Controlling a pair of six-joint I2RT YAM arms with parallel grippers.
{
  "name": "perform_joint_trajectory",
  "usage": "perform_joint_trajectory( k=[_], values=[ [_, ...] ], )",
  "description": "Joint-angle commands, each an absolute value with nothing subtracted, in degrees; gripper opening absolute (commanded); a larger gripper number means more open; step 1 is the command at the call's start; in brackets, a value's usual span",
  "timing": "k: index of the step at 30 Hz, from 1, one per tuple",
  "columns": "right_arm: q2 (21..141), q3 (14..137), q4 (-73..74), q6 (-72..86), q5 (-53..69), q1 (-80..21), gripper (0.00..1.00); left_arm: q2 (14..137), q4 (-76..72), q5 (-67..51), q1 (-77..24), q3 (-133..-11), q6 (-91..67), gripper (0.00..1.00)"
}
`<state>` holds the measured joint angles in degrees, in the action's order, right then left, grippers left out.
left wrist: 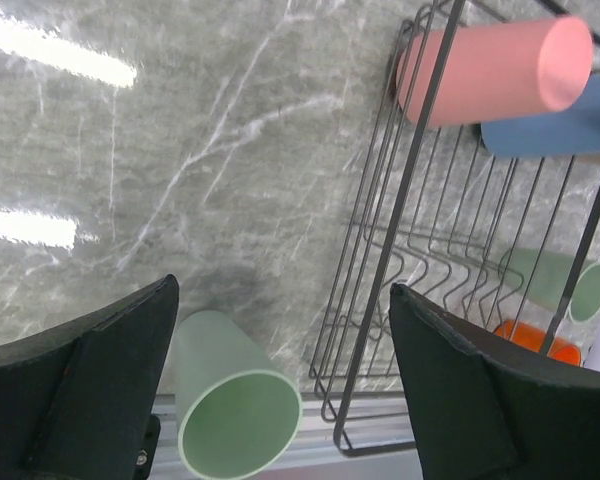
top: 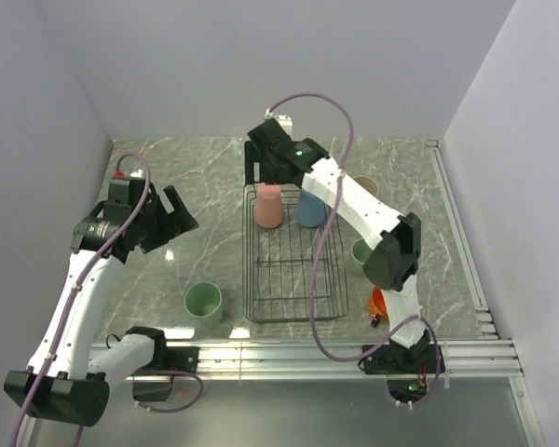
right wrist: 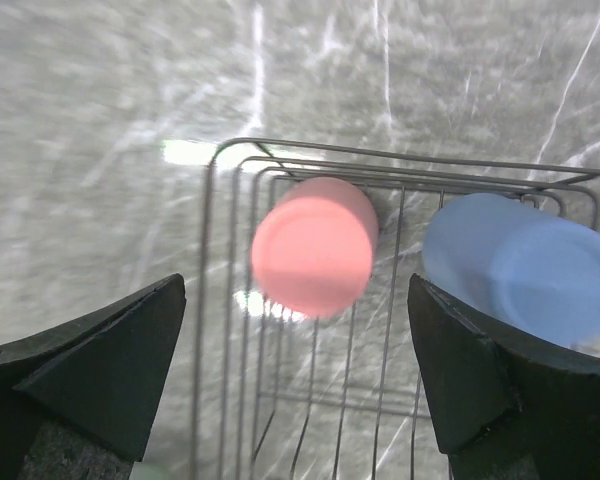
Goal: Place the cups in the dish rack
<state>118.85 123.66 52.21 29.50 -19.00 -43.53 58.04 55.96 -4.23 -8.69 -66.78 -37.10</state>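
With the salmon-pink cup [top: 268,207] and blue cup [top: 308,209] mouth-down at the dish rack's [top: 293,318] 12 o'clock end under the wide-spread right gripper [top: 265,177], the empty, wide-open left gripper [top: 172,222] should probably descend onto the pale green cup [top: 204,302] at the rack's 8 o'clock.

Marbled table [top: 168,168], dish rack [top: 293,319], green cup [top: 204,302], beige cup [top: 367,185], likely orange mug [top: 378,302]

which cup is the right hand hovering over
The salmon-pink cup, upside down in the dish rack's far-left corner; the blue one stands beside it.
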Motion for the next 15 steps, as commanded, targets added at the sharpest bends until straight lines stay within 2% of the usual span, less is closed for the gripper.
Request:
perform_joint_trajectory(
  k=[1,4,9,15],
  values=[
    [110.75,126.21,52.21,29.18,-17.93,-43.95,0.99,54.94,56.52,-6.49,-8.88,-64.26,-35.95,0.91],
    [105.92,123.58,51.86,29.18,-17.75,-43.68,0.99,54.49,56.51,-12.29,-9.14,-60.57,-34.45,0.85],
    [97.57,113.84,51.60,29.97,-17.57,-41.66,0.99,51.17,58.18,-14.15,-10.19,-55.29,-35.94,0.65],
    [88.69,97.14,48.26,30.06,-17.84,-39.03,1.00,48.34,62.84,-14.06,-11.25,-51.60,-36.21,0.59]
  ],
)
